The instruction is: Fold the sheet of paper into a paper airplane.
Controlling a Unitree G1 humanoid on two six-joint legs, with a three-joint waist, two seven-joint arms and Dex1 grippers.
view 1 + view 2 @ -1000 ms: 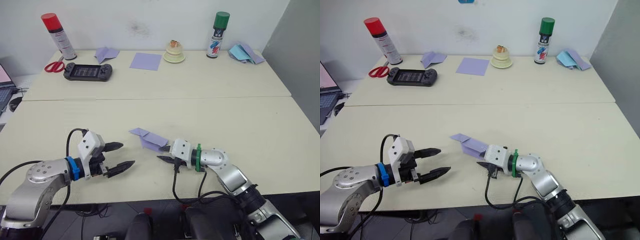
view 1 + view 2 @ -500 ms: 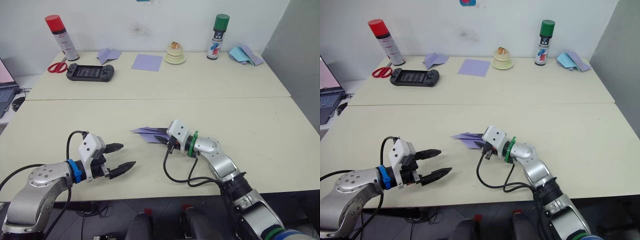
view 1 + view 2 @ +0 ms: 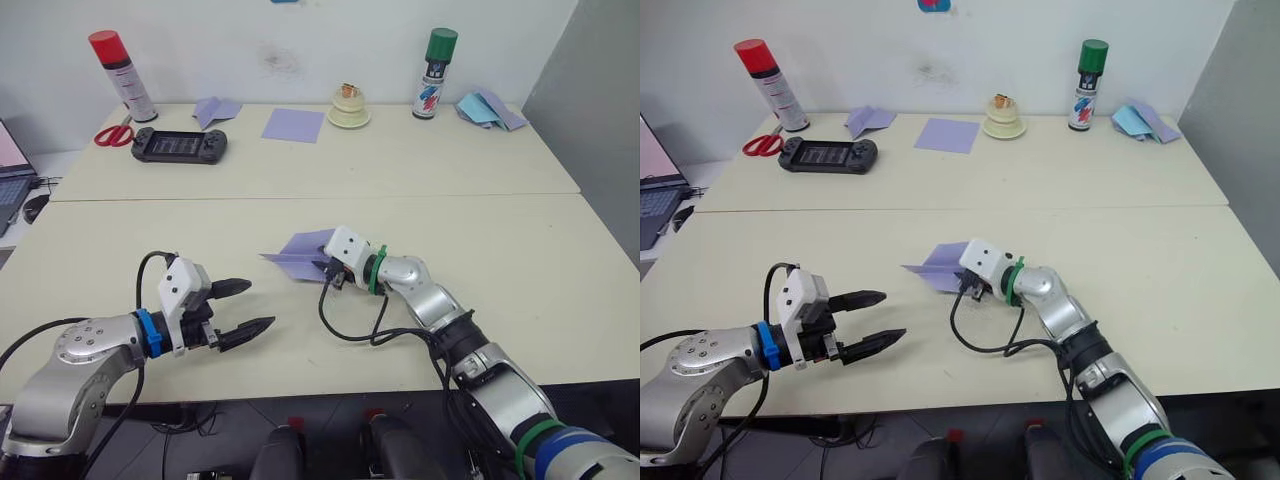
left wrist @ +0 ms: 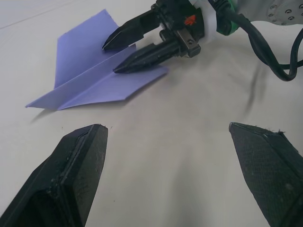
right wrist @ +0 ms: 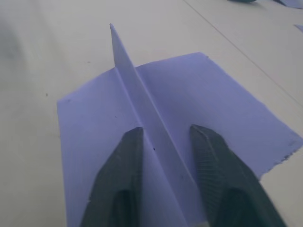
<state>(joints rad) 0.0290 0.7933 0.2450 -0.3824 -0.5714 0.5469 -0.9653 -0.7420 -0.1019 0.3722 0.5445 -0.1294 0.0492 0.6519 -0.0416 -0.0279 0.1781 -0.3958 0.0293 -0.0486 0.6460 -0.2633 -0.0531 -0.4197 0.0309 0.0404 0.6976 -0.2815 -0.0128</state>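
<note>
1. Two end effectors sit over the near part of the cream worktop [image 3: 480,240], w/ the paper airplane [image 3: 302,254] between them.
2. Paper airplane: lavender dart, nose pointing toward the robot's left, raised centre ridge, two wings spread flat; one wing tilts up a bit.
3. Right end effector [image 3: 327,270] is at the airplane's tail end; its two black fingers [image 5: 124,175] straddle the centre ridge, one per side, narrow gap. Partly open, not clamped on the ridge.
4. Left end effector [image 3: 248,307] is well apart from the airplane, on the robot's left and nearer the robot; fingers spread wide, nothing between them, tips aimed toward the airplane.
5. Far from the airplane, along the back wall: red-capped spray can [image 3: 120,74], red scissors [image 3: 110,134], black game console [image 3: 179,146].
6. Also back there: small folded lavender piece [image 3: 215,108], smooth lavender square [image 3: 293,124], cream round item [image 3: 348,108], green-capped spray can [image 3: 434,59], light-blue paper pieces [image 3: 482,107] at the far right corner.
7. Black cable [image 3: 350,325] loops on the worktop just beside the right wrist, on the robot's side of the airplane.
</note>
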